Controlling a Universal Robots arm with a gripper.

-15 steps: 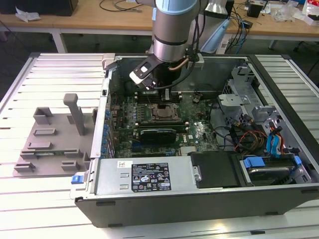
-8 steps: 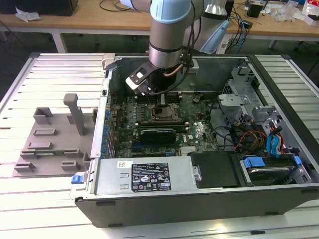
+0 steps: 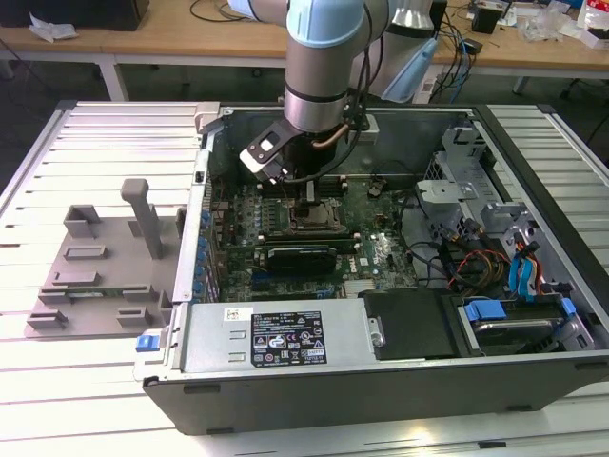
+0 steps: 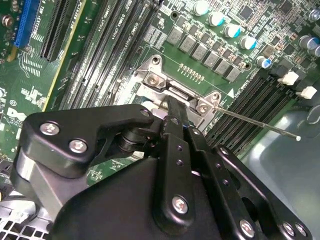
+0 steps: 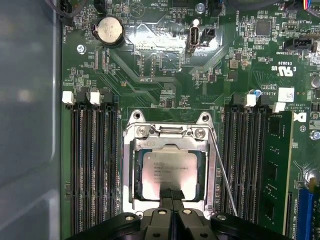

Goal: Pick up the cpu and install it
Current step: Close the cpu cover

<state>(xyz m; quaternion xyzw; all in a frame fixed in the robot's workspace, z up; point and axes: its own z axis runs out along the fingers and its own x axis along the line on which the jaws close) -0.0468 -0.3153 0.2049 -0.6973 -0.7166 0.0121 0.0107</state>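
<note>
The gripper hangs closest, its two black fingers pressed together with nothing visible between them, tips over the near edge of the cpu. The cpu lies flat inside the socket frame on the motherboard. I judge it light, thin and stiff, with a slick metal lid and delicate contacts underneath. It is best taken by opposite edges of its pale rim and kept level. The fingertips cover its near edge, so whether they touch it, or whether it is fully seated, I cannot tell. Beyond, the thin latch lever slants beside the memory slots.
</note>
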